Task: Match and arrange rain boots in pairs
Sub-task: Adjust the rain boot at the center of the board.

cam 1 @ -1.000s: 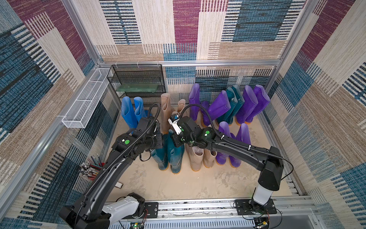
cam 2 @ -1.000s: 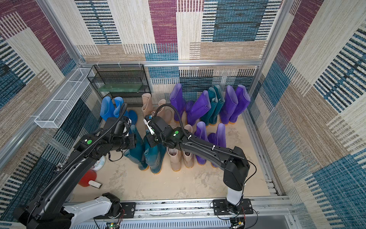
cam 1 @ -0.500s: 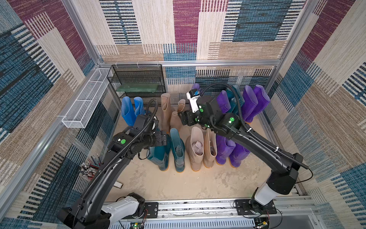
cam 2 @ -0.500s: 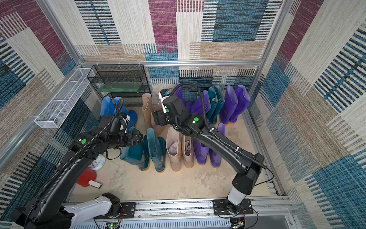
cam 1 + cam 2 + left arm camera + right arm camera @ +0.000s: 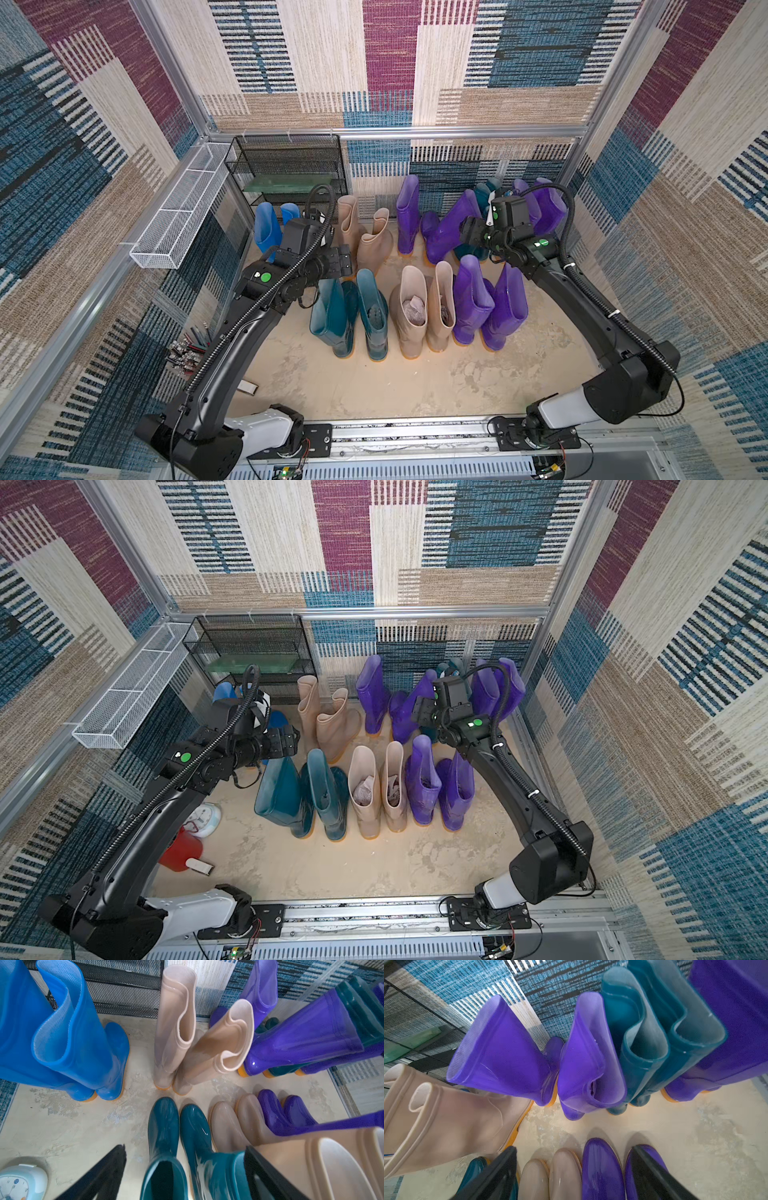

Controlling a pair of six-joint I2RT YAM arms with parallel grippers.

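1. The left fingers [image 5: 104,1172] stood spread wide and held nothing. A second earlier they had been shut.
2. Straight below the gap between them stood the short teal pair [image 5: 178,1136], upright on the floor [image 5: 72,1126]. The two boots were side by side and touching, toes pointing away from the fingers. Both sets of fingers had been closed at these boots a second earlier, so I judged that the pair had just been set down and let go.
3. The right fingers [image 5: 500,1172] were also wide apart and empty, where a second earlier they too had been shut. That arm had swung off the teal pair toward the back wall.
4. Under the right fingers lay the toes of the short beige pair [image 5: 550,1174] and the short purple pair [image 5: 600,1167], each matched and close together. Just ahead stood two tall purple boots [image 5: 500,1053] with their tops splayed apart. The tall teal pair [image 5: 654,1032] pressed against them on one side.
5. Beyond the left fingers, the blue pair [image 5: 62,1032] and two tall beige boots [image 5: 176,1018] stood by the wall, the beige ones leaning together.
6. For the task, this meant the row beneath the fingers read teal, beige, purple, all paired. What seemed left was the far row, most likely the splayed purple boots ahead of the right fingers.
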